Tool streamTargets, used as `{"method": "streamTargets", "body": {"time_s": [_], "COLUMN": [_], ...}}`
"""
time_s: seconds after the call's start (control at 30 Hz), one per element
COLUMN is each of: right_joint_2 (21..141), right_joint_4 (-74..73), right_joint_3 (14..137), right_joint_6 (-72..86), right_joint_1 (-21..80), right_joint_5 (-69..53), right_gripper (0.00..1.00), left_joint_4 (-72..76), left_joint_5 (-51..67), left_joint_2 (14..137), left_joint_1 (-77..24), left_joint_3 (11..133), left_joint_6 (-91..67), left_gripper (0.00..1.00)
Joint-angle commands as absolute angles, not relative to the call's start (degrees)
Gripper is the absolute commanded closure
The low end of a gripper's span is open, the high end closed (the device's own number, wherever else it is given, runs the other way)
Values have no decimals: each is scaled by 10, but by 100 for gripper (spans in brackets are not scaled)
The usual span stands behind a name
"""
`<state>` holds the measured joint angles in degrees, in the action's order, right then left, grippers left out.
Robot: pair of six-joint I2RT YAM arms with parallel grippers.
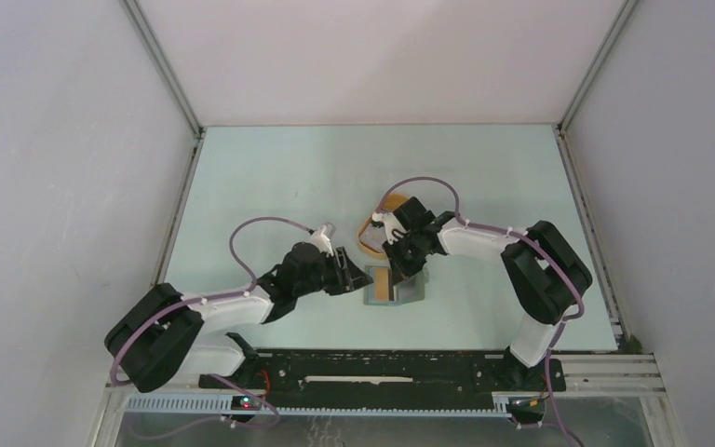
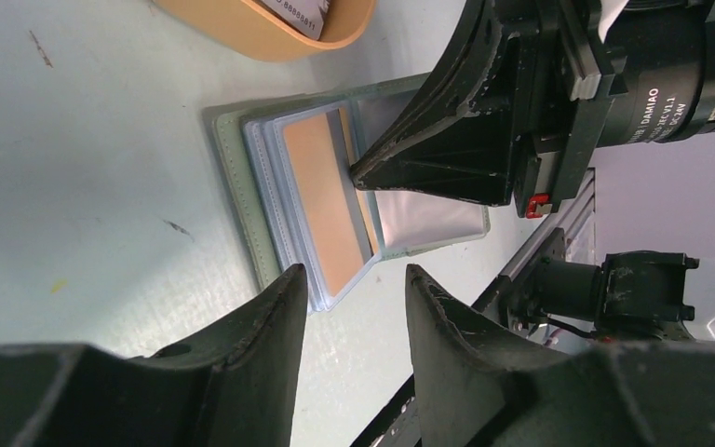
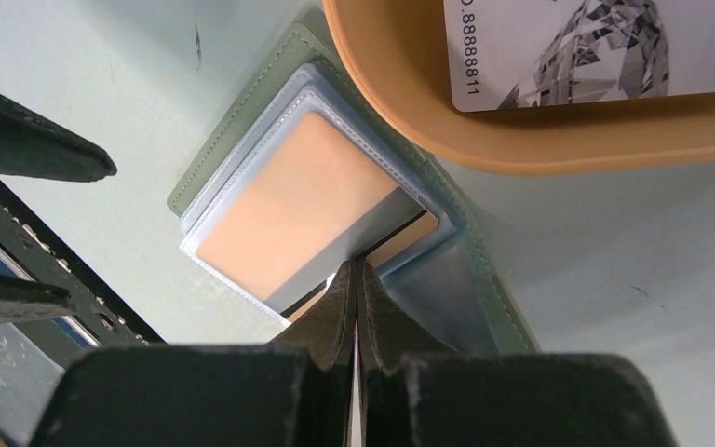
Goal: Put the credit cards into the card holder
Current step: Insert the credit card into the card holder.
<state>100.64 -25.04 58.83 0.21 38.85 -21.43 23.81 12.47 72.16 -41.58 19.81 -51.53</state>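
Top cam: your card holder (image 1: 396, 293) lies open flat on the table (image 1: 289, 177), just below the orange tray (image 1: 368, 244).

Left wrist: your left gripper (image 2: 356, 275) has its jaws apart with nothing between them, just off the holder's edge. A tan card (image 2: 321, 200) sits in a clear sleeve.

Right wrist: your right gripper (image 3: 356, 270) is pinched together, tips at the holder's fold. Can't tell if it's nipping anything. A whitish card (image 3: 605, 47) lies in the tray.
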Motion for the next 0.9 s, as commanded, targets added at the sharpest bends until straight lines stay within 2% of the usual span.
{"method": "streamTargets", "body": {"time_s": [0.0,0.33,0.67,0.87], "right_joint_2": [1031,1057,1048,1050], "right_joint_4": [-266,-287,-296,-297], "right_joint_3": [606,624,625,626], "right_joint_6": [-11,-11,-21,-12], "right_joint_1": [394,390,374,348], "right_joint_5": [-185,-194,-222,-239], "right_gripper": [96,96,88,88], "left_joint_4": [283,302,331,337], "left_joint_5": [146,165,187,189], "left_joint_2": [735,774,822,826], "left_joint_1": [-413,-413,-413,-413], "left_joint_3": [188,204,221,222], "left_joint_6": [-528,-536,-543,-543], "left_gripper": [52,55,57,58]}}
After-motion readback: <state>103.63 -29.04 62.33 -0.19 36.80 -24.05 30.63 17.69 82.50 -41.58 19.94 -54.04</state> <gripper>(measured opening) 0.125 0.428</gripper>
